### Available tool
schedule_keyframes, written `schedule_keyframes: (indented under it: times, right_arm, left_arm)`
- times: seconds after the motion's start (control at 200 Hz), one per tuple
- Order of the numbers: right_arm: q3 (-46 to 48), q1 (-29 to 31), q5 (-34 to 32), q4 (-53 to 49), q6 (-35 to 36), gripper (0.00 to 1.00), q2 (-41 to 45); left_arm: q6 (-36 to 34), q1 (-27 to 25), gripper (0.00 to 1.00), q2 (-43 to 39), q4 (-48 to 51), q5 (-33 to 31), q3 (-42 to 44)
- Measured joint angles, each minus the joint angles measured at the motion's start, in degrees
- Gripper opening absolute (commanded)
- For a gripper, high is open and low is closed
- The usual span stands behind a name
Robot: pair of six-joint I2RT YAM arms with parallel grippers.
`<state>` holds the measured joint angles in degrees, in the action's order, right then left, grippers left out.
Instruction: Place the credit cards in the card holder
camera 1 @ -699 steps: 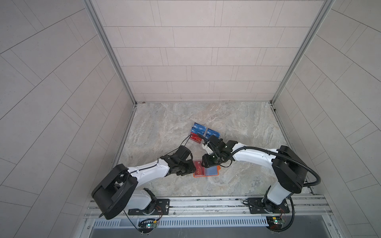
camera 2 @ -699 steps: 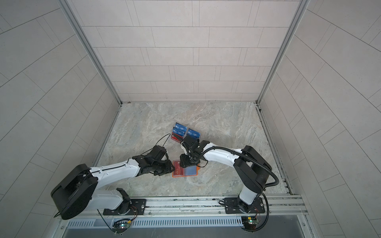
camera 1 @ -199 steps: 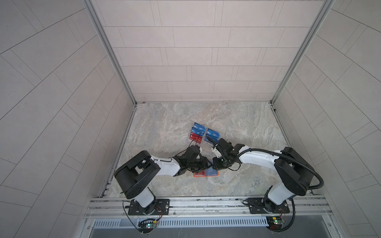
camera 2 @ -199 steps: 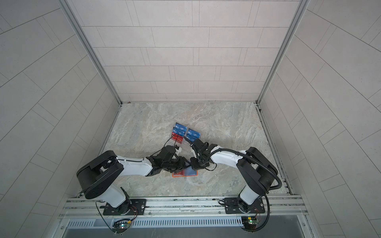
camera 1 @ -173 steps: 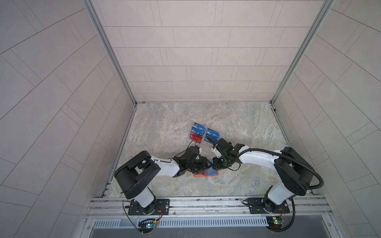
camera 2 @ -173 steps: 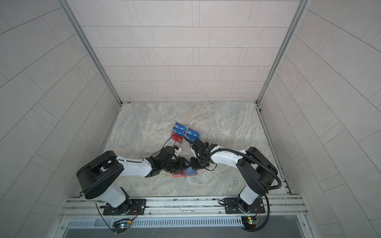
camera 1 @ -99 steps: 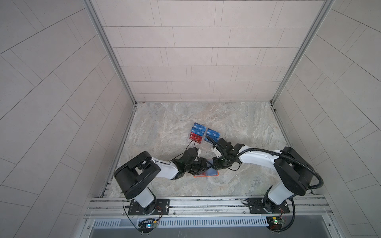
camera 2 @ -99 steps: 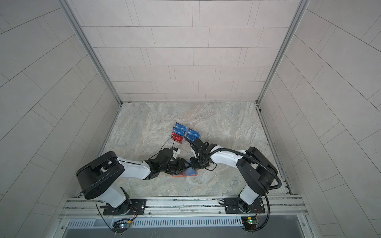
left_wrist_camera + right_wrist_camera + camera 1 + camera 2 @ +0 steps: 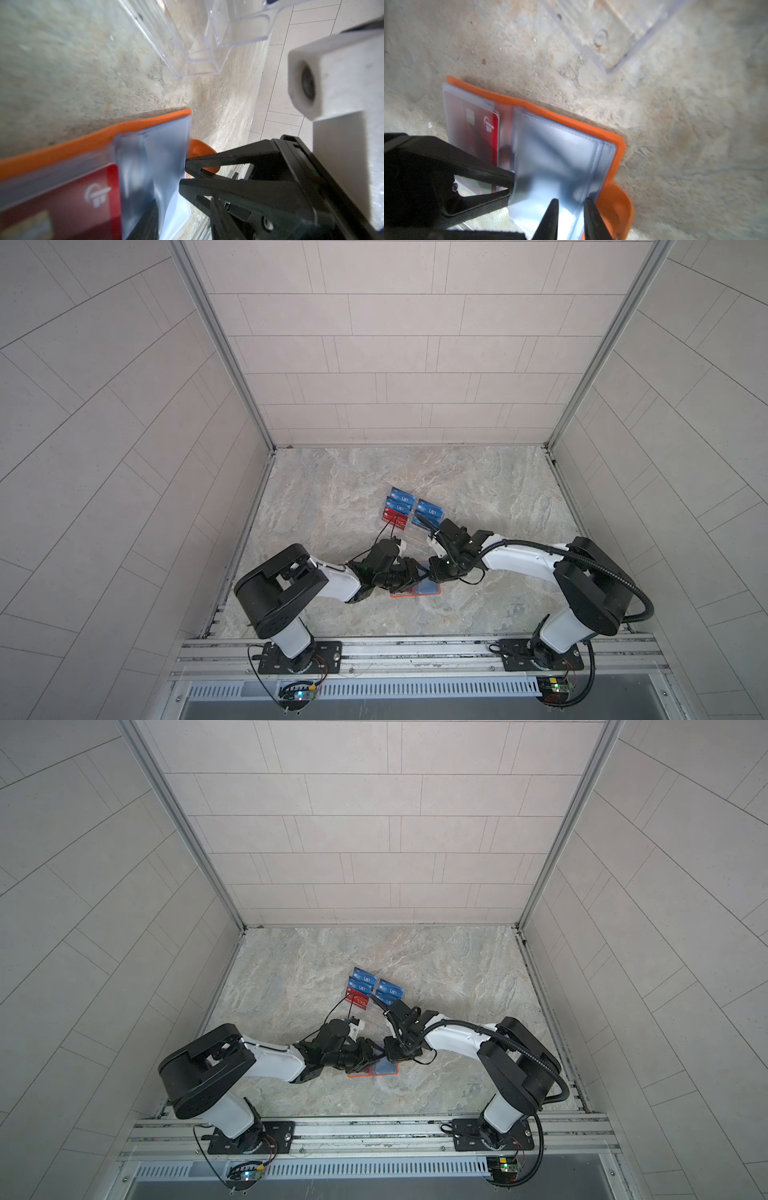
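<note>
The left tool [image 9: 510,184] reaches low over the tabletop [image 9: 332,489] to the open card holder [image 9: 571,122], which lies flat near the front edge, between the two arms. Its fingertips stand close together at one edge of the clear sleeve leaves [image 9: 556,162], but I cannot tell whether they actually pinch the plastic. On the holder's left page a red card [image 9: 471,128] sits fully inside a sleeve, so one card is stowed. The leaves to its right are raised off the page and look bluish; whether a card is inside them cannot be made out. The right tool's fingers stand apart at the leaves' outer edge, just beside the orange snap tab [image 9: 618,207]. Neither tool carries a card. Just behind the holder, in both top views, the clear acrylic racks [image 9: 409,539] hold several blue cards [image 9: 430,508] and a second red card [image 9: 394,518]. Judging by that, the task is at an early stage: a pocket is being opened, and most cards are not yet fetched and slid in.
</note>
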<state>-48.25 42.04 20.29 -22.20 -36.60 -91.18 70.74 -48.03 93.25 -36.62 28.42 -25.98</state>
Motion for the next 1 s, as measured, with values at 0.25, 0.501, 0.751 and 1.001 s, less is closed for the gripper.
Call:
schedule_keyframes:
  times: [0.25, 0.501, 0.751, 1.001]
  right_arm:
    - [1.31, -0.35, -1.55, -0.09, -0.5, 0.26, 3.3]
    - [1.88, -0.48, -1.97, -0.04, -0.98, 0.26, 4.0]
    - [1.88, -0.48, -1.99, -0.09, -1.16, 0.26, 4.0]
    - [1.88, -0.85, -2.16, -0.09, -1.44, 0.26, 4.11]
  left_arm:
    - [0.37, 0.02, 0.35, 1.07, -0.48, -0.66, 0.0]
    - [0.31, 0.09, 0.32, 2.8, -2.16, -0.33, -0.2]
    - [0.2, 0.63, 0.11, 5.11, -3.41, 0.35, -0.74]
    - [-0.28, 1.11, 0.06, 5.16, -3.3, 1.03, -0.76]
